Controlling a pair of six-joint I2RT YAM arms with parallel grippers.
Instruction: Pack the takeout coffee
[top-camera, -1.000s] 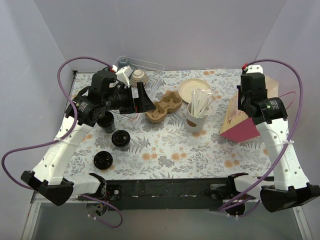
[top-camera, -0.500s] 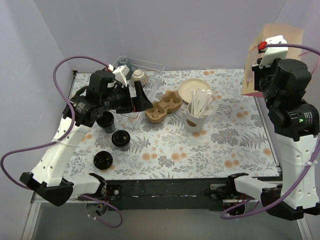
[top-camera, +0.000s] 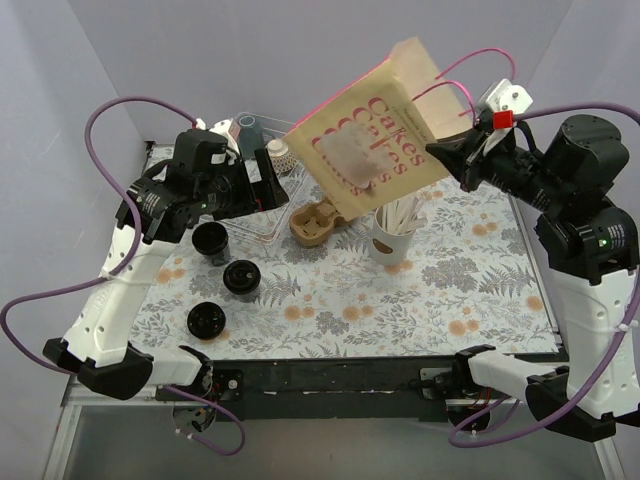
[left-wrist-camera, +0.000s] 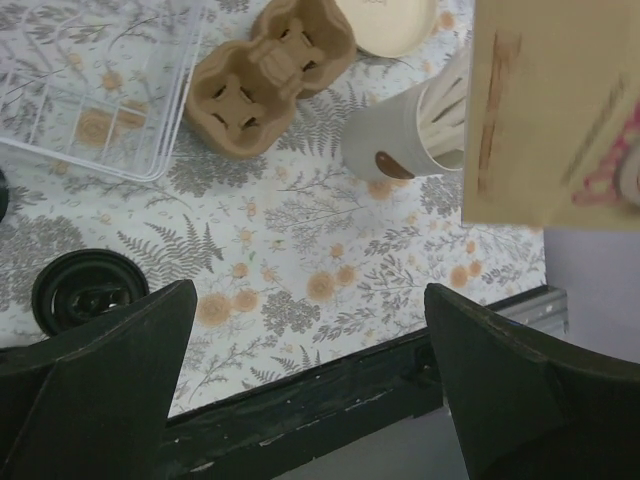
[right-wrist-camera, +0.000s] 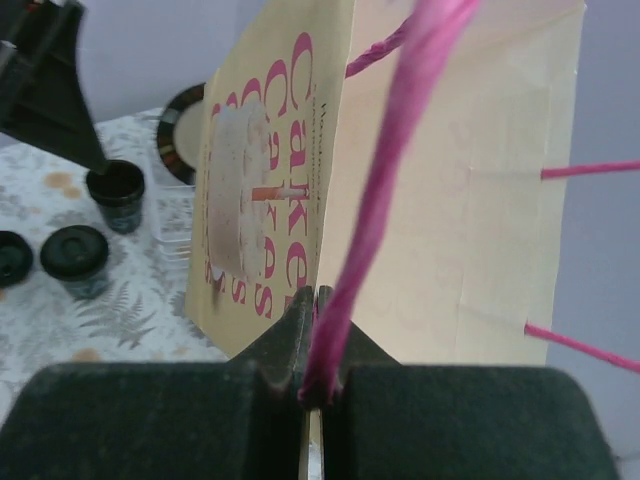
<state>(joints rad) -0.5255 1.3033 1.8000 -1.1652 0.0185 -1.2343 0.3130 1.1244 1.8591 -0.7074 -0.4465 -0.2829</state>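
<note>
My right gripper (top-camera: 447, 153) (right-wrist-camera: 325, 300) is shut on the top rim of a tan paper bag (top-camera: 368, 150) printed "Cakes". It holds the bag tilted in the air over the table's back middle. Two takeout coffee cups with black lids (top-camera: 210, 239) (top-camera: 241, 276) stand at the left; the right wrist view shows them too (right-wrist-camera: 115, 188) (right-wrist-camera: 75, 255). A third black round lid (top-camera: 205, 320) lies nearer the front; I cannot tell whether a cup is under it. My left gripper (top-camera: 278, 190) (left-wrist-camera: 310, 380) is open and empty, above the table beside the cups.
A brown cardboard cup carrier (top-camera: 318, 222) (left-wrist-camera: 265, 70) sits mid-table. A grey cup of wooden stirrers (top-camera: 390, 240) (left-wrist-camera: 395, 135) stands to its right. A clear plastic tray (top-camera: 290, 135) (left-wrist-camera: 90, 80) is at the back left. A beige plate (left-wrist-camera: 385, 25) lies behind the carrier.
My right arm has lifted the bag off the table's right side and swung it up and left over the middle. My left gripper has drawn back slightly to the left.
</note>
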